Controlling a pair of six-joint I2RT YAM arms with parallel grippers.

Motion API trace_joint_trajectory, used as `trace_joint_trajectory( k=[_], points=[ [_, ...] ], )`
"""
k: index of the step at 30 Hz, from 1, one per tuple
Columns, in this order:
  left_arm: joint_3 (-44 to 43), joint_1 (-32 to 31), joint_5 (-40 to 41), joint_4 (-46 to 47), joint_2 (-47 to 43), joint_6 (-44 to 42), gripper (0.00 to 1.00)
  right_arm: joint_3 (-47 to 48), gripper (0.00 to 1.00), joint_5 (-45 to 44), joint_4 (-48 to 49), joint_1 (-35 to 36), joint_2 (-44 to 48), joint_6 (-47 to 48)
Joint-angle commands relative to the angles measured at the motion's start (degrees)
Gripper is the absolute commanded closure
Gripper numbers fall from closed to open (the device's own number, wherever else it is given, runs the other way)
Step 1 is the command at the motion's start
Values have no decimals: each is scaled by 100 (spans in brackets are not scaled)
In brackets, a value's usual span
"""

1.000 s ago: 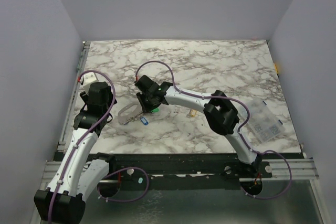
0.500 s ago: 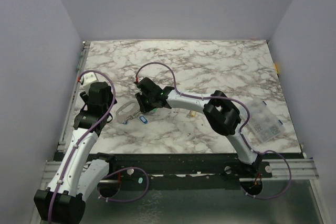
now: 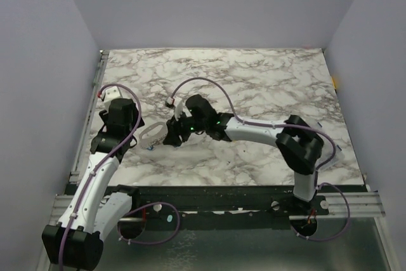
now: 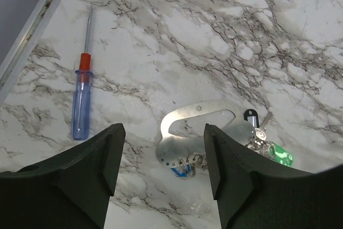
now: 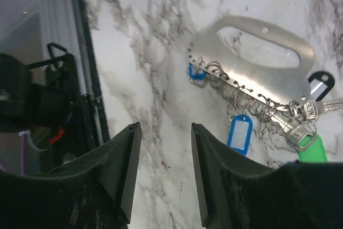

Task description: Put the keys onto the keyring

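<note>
Lying flat on the marble bench (image 3: 266, 74), the keyring (image 4: 185, 143) is a silver plate with a long slot and a row of small holes along 1 edge; the keys (image 5: 297, 126) hang from wire rings along that edge, bunched toward 1 end of the plate; among them show a blue tag (image 5: 239, 131), a green tag (image 5: 312, 149) and a black tag (image 5: 320, 85). From above, the keyring lies toward the left side of the bench, between the 2 tools; the left tool (image 4: 163, 178) stands on its left and the right tool (image 5: 163, 172) on its right, just beside the key end. In the left wrist view the plate lies just past the fingertips, in line with the gap and a little toward the right-hand finger; the green tag sits off beyond that finger. The left tool's jaws stand wide apart with nothing between them; marble, part of the plate and a blue tag show through the gap. In the right wrist view the keyring and keys lie beyond the fingertips and off to the right of the gap; the right tool's jaws are parted and grip nothing. A screwdriver (image 4: 81, 100) with a red collar and a clear blue handle lies well apart from the keyring, to its left in the left wrist view.
</note>
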State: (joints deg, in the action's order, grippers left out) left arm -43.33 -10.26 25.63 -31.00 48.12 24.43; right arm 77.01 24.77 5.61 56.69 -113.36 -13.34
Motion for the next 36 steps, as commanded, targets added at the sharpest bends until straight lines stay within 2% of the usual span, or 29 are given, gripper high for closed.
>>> trace_joint_trajectory(
  k=[1, 6, 8, 10, 13, 16, 18, 25, 33, 36],
  points=[
    [32, -27, -886, 140, 74, -172, 32, -686, 47, 314, 1172, 44, 1229, 486],
    [113, -44, -1109, 218, 476, 390, 31, -1023, 41, -2087, 446, 22, 1939, 557],
    [94, -101, -1166, 199, 797, 709, 36, -1107, 41, -2924, 53, -18, 2047, 485],
    [57, -239, -1211, 200, 1131, 1065, 40, -1270, 41, -3345, -227, -103, 2183, 308],
    [-54, -694, -922, 256, 1553, 1518, 45, -1720, 41, -3439, -282, -232, 2530, 95],
    [-265, -1218, -653, 431, 1992, 1601, 51, -2073, 41, -3487, -314, -267, 2787, -8],
    [-345, -1351, -744, 621, 2343, 1581, 54, -2237, 41, -3571, -361, -272, 2935, -77],
    [-360, -1388, -1438, 1310, 3129, 1050, 61, -2601, 41, -3755, -513, -307, 3405, -115],
    [-343, -1395, -1645, 1410, 3610, 965, 65, -2833, 41, -3797, -552, -325, 3760, -160],
    [-336, -1399, -1628, 1470, 3709, 965, 69, -2879, 41, -3762, -668, -329, 3807, -176]
  ],
)
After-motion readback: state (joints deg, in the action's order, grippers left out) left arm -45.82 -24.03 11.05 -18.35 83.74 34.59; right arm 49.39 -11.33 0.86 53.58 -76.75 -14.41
